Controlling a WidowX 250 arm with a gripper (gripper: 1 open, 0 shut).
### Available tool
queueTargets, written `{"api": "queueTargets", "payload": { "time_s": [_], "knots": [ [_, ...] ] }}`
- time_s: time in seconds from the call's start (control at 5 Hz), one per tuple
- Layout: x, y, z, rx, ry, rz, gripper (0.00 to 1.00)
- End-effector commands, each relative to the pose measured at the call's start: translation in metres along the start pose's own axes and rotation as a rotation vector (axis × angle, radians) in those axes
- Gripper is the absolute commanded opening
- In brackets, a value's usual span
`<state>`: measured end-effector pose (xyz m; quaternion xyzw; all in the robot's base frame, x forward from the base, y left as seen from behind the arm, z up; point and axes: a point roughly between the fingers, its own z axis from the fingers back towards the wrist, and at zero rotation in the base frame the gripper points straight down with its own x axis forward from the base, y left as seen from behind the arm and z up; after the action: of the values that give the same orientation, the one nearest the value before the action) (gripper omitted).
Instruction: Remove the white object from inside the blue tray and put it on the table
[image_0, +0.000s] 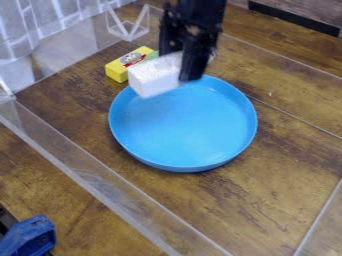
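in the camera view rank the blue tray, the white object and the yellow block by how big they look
1. blue tray, clearly the largest.
2 and 3. white object and yellow block: unsure. The white object is held up in the gripper, nearer the camera, and hides part of the yellow block.

Black boxy arm (191, 20), black blurred hand (190, 68)
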<state>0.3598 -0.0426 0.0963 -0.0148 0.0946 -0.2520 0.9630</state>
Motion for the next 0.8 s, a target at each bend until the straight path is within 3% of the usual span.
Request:
{"api": "queueTargets", "payload": {
  "time_s": [0.0,0.6],
  "knots": [
    [-0.003,-0.029,0.028,0.038,-0.087,-0.06,0.0],
    [0.0,-0.04,0.021,0.031,-0.077,-0.11,0.0]
  ]
}}
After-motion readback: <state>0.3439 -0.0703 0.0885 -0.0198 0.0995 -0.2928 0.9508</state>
